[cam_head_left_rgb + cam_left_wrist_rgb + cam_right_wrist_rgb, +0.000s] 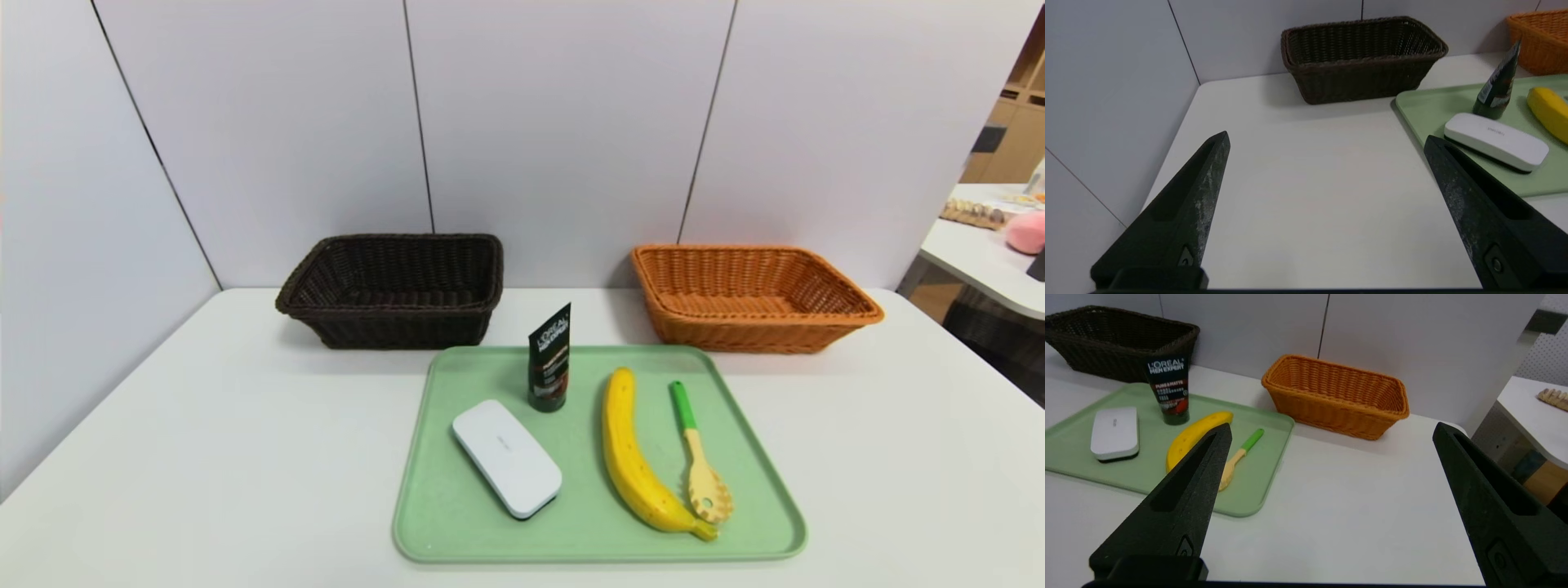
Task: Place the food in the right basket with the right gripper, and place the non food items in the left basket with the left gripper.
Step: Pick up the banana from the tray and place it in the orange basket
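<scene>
A yellow banana (633, 457) lies on the green tray (441, 523), between a dark L'Oreal tube (549, 359) standing on its cap and a yellow pasta spoon with a green handle (694, 449). A white oblong case (506, 457) rests on the tray's left part. The dark brown left basket (392, 290) and the orange right basket (751, 298) stand at the back by the wall. Neither arm shows in the head view. My left gripper (1326, 136) hangs open over bare table left of the tray. My right gripper (1332, 428) hangs open over bare table right of the tray.
White wall panels (563, 122) close the table's back and left sides. A second white table (988, 245) with small objects stands off to the right. Bare tabletop (204, 441) lies on both sides of the tray.
</scene>
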You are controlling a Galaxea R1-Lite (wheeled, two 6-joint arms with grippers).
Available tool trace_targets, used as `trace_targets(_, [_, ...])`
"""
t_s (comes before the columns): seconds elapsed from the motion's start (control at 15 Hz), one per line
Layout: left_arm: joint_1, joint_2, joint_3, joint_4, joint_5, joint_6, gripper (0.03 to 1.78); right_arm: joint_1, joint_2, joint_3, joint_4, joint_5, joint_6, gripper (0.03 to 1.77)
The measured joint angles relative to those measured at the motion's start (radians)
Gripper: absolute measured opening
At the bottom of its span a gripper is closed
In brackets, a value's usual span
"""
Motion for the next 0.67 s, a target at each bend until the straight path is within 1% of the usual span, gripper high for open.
trace_targets(0.2, [0.0, 0.228, -0.21, -0.046, -0.002, 0.008, 1.69, 0.003, 0.252, -0.252, -0.021, 0.007, 0.023, 1.7])
trace_targets(0.33, [-0.002, 0.365, -0.309, -0.069, -0.005, 0.019, 1.69, 0.004, 0.417, -0.41, -0.02, -0.01, 0.043, 1.7])
trace_targets(0.47, [-0.021, 0.491, -0.376, -0.08, -0.007, 0.025, 1.69, 0.025, 0.58, -0.543, 0.013, -0.055, 0.07, 1.7])
trace_targets(0.53, [-0.041, 0.545, -0.396, -0.083, -0.006, 0.025, 1.69, 0.056, 0.652, -0.606, 0.046, -0.088, 0.101, 1.7])
trace_targets(0.67, [-0.101, 0.639, -0.421, -0.083, 0.006, 0.024, 1.69, 0.169, 0.786, -0.716, 0.155, -0.168, 0.191, 1.7])
